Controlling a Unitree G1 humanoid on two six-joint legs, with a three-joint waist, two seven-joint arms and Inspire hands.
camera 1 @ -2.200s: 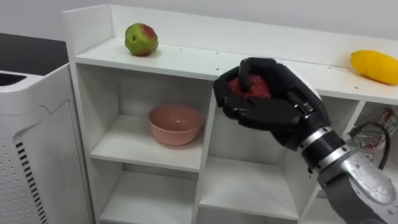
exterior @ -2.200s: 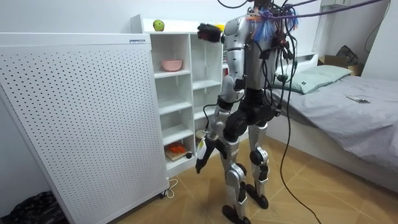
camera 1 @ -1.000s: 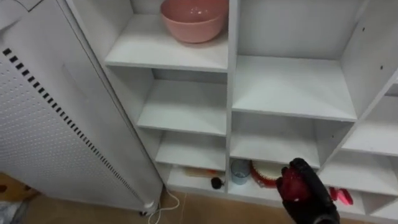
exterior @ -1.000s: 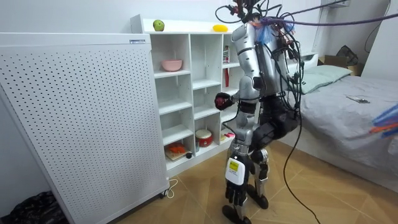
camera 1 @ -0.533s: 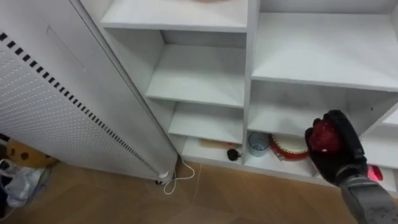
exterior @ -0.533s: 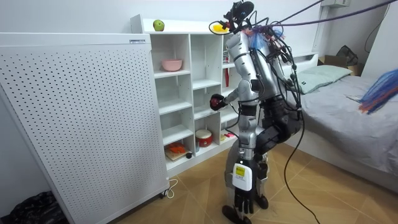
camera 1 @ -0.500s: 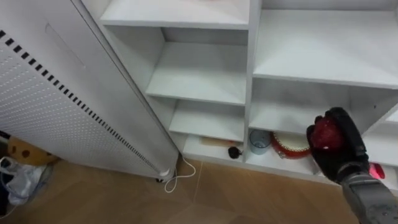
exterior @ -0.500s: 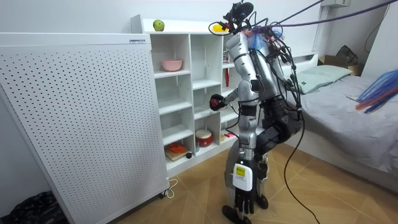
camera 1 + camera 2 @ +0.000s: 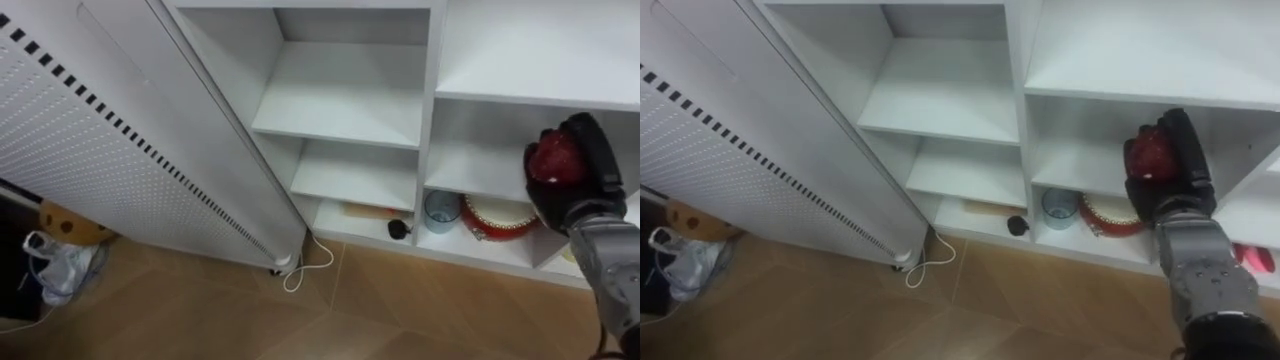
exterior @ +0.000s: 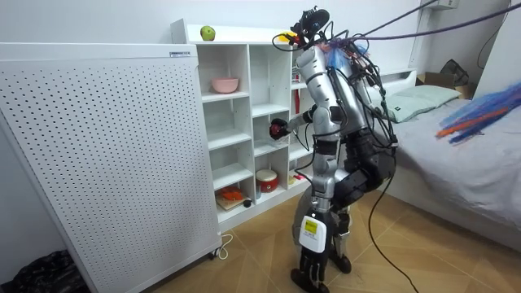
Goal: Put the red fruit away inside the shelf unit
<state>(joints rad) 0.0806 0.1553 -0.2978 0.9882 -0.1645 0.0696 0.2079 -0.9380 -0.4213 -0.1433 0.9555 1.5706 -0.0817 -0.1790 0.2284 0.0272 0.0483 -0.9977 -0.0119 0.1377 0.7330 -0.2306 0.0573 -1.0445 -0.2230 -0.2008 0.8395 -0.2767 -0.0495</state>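
White closet shelves point(image 9: 340, 95) above wooden floor point(image 9: 200, 320); right robot hand point(image 9: 592, 185) clasps red fruit point(image 9: 555, 158).

White closet point(image 9: 345, 95); red fruit point(image 9: 555, 160); black right hand point(image 9: 596, 172); white perforated panel point(image 9: 80, 150), dot-grid holes; tan wood-grain floor point(image 9: 200, 315); pink bowl point(image 10: 225, 85).

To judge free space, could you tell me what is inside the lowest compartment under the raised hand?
A bluish cup and a red-rimmed round container stand there; the right hand, curled round a red fruit, hides the compartment's right end.
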